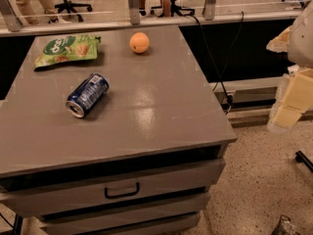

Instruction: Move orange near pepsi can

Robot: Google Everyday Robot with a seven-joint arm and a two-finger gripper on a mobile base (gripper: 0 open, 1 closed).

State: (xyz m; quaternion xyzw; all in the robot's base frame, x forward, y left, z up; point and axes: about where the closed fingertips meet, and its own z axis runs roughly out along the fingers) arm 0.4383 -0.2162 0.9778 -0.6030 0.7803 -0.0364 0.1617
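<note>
The orange point(139, 42) sits on the grey cabinet top point(161, 106) near its far edge, right of centre. The pepsi can point(88, 95), dark blue with silver ends, lies on its side at the left middle of the top, its open end toward the front left. The orange is well apart from the can, up and to the right of it. My gripper point(289, 106) shows as a pale, blurred shape at the right edge of the view, off the cabinet's right side and holding nothing that I can see.
A flat green snack bag point(68, 49) lies at the far left corner, behind the can. The cabinet has drawers with a dark handle point(122, 190) in front. A glass partition point(146, 9) runs behind it, and a black cable point(215, 67) hangs at the right.
</note>
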